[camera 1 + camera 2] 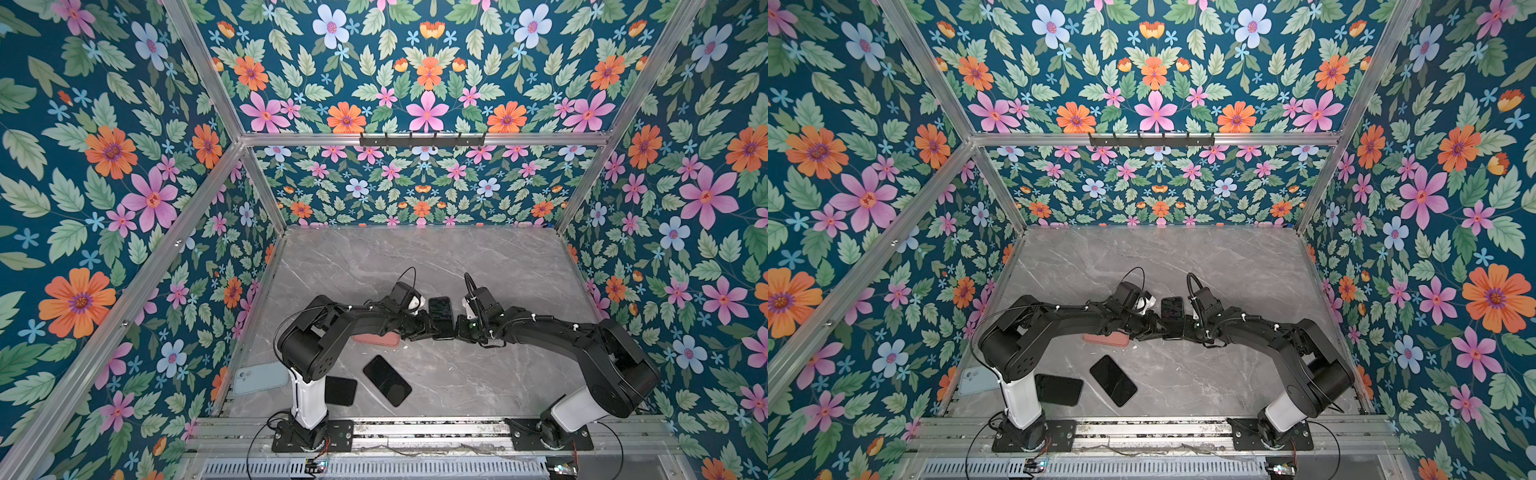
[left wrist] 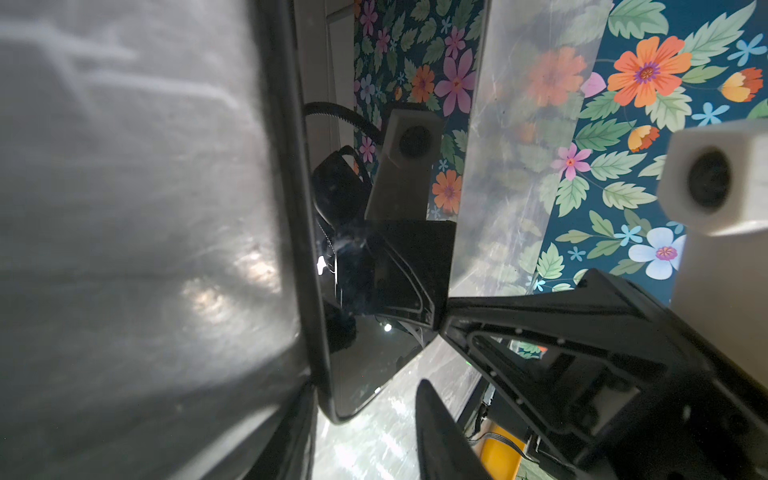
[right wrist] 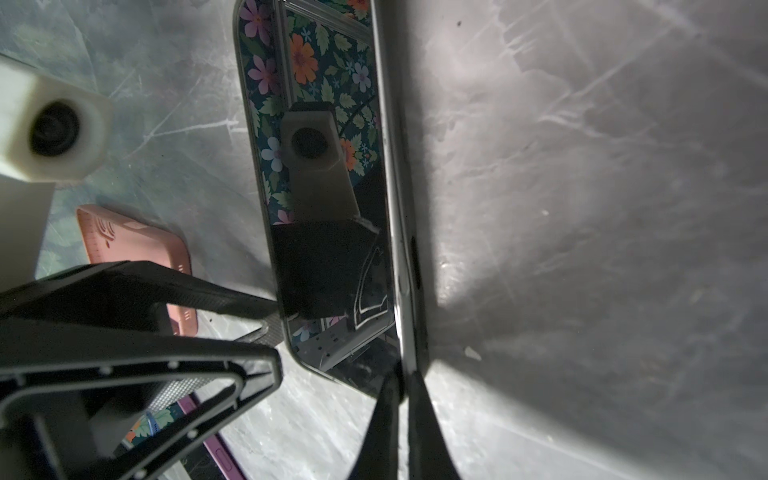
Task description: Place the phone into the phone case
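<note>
The slim black glass-fronted phone (image 1: 440,316) lies flat between the two grippers on the grey marble-patterned table (image 1: 478,266), and shows in both top views (image 1: 1172,316). The right gripper (image 3: 401,388) is almost shut: its two black fingers (image 3: 388,409) sit at the near end of the phone's metal-rimmed side. The left gripper (image 3: 275,332) meets that same end from the opposite side with its jaws partly apart. In the right wrist view one of its fingertips (image 3: 266,302) touches the phone's long edge and the other stands just beside the corner. Whether they squeeze the phone cannot be told. Under the left gripper's forearm a salmon-pink phone case (image 1: 376,338) lies flat on the table. Further back toward that arm's base lies a second black handset (image 1: 387,380), face up. A matte black rounded slab (image 1: 340,390) sits just beside the base, whether handset or cover I cannot tell. A pale blue cover (image 1: 259,377) with a camera cut-out lies on the base's outer side.
</note>
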You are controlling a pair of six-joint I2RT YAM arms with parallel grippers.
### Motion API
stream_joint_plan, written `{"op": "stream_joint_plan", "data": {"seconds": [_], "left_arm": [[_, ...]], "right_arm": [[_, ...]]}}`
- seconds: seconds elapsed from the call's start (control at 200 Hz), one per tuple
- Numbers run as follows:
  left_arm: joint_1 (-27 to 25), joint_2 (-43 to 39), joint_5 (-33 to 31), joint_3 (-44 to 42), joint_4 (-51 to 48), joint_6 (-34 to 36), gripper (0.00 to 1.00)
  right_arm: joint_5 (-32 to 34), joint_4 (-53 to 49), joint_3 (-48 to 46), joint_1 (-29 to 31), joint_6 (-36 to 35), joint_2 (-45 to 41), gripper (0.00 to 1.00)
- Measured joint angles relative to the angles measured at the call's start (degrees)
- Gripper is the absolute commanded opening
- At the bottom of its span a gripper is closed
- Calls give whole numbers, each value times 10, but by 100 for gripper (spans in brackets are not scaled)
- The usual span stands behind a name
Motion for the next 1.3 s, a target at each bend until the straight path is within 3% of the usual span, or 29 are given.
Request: {"op": "stream_joint_plan", "data": {"seconds": [0.225, 0.545, 0.835, 1.135, 1.3], "left_arm": [[9, -9, -10, 6, -37, 22, 48], [10, -13, -23, 23, -78, 43, 53], [10, -1, -14, 41, -87, 57, 57], [10, -10, -18, 41, -95, 63, 71], [10, -13, -12, 34, -83, 61, 72]], "right_arm": [[-3, -25, 8, 6, -5, -21, 17], [11, -49, 19, 5, -15, -26, 23], [10, -48, 25, 5, -16, -11, 21], [0, -46, 28, 5, -23, 2, 18], [-4, -44, 29, 5, -29, 4, 17]]}}
